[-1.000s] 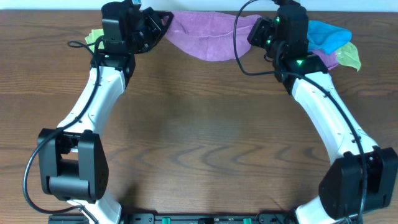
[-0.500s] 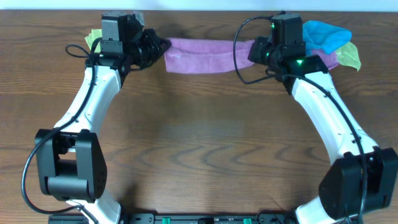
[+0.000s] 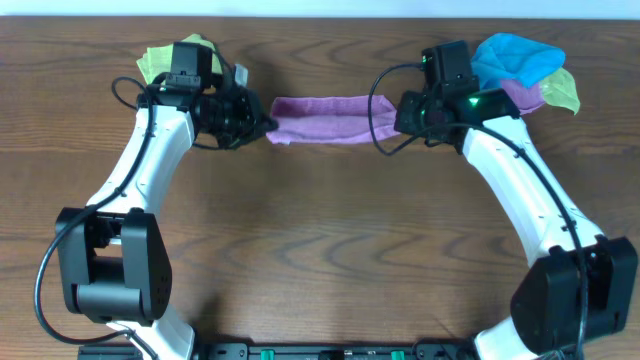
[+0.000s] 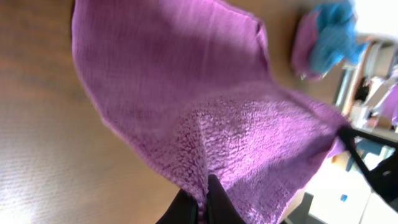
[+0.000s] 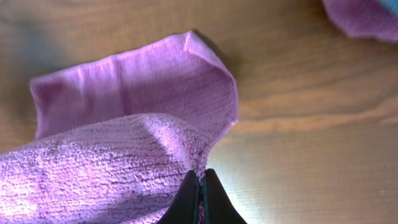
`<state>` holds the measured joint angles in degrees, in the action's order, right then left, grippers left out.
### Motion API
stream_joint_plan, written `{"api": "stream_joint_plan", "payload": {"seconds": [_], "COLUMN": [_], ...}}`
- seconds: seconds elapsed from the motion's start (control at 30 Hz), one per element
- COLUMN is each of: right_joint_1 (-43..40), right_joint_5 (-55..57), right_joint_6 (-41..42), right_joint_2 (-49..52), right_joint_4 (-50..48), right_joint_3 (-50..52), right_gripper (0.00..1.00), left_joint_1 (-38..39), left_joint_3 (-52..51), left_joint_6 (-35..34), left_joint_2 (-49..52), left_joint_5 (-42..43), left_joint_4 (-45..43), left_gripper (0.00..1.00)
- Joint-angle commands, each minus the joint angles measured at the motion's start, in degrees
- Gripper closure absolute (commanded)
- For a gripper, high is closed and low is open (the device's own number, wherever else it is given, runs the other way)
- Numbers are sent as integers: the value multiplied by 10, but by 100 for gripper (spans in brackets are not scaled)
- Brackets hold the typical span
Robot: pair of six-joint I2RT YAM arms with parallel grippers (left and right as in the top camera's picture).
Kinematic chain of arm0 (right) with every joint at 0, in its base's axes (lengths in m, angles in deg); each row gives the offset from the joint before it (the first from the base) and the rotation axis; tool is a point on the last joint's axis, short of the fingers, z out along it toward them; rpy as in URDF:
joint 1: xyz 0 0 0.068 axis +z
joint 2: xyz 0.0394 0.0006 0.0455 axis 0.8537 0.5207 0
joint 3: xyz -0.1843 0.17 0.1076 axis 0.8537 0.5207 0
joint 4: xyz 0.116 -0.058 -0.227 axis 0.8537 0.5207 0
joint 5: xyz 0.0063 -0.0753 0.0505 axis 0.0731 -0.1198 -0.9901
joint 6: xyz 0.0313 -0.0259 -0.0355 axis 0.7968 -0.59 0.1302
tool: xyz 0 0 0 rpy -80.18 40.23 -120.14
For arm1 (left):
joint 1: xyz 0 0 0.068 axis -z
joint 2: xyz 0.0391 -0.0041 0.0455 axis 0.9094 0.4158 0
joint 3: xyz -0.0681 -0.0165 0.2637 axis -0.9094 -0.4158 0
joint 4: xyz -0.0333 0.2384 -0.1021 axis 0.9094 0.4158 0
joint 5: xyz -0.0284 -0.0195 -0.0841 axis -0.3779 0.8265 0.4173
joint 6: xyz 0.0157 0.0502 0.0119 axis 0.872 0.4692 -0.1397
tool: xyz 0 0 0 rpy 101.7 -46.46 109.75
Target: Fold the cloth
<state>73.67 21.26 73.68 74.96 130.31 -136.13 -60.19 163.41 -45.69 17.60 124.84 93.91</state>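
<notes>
We hold the cloth [image 3: 320,120] open by one edge, left of the blue cloth [image 3: 515,55]; left gripper [image 3: 262,124] & right gripper [image 3: 392,118] clamped on its ends. No fold done yet; laying flat, folding + release left.

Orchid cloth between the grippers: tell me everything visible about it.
The cloth is a plain orchid-pink towel, fuzzy like microfibre, with a hemmed edge. It hangs unfolded from its held edge, stretched across the far side of the wooden table. The left gripper is shut on its left end, the right gripper on its right end. Wrist views show its lower part hanging beneath; whether it touches the table is unclear.
</notes>
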Motion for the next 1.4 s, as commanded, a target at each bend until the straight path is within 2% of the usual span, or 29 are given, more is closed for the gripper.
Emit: {"api": "stream_joint_plan", "payload": {"seconds": [0.0, 0.17, 0.57, 1.0, 1.37], "right_joint_1": [15, 24, 48, 87, 94], "right_joint_5": [15, 23, 21, 21, 21], "right_joint_6": [-4, -1, 5, 54, 61], "right_joint_2": [6, 6, 6, 3, -86], "right_joint_4": [13, 18, 13, -6, -22], "right_joint_3": [-2, 45, 134, 243, 343], "right_gripper": [99, 99, 99, 99, 99], "left_joint_1": [-4, -4, -3, -3, -3], "left_joint_3": [7, -16, -162, -252, -282], "left_joint_6": [89, 120, 120, 147, 163], "left_joint_2": [3, 3, 3, 3, 1], "left_joint_5": [-9, -17, -5, -6, -1], "left_joint_4": [45, 96, 71, 59, 68], "left_gripper": [94, 94, 94, 94, 94]}}
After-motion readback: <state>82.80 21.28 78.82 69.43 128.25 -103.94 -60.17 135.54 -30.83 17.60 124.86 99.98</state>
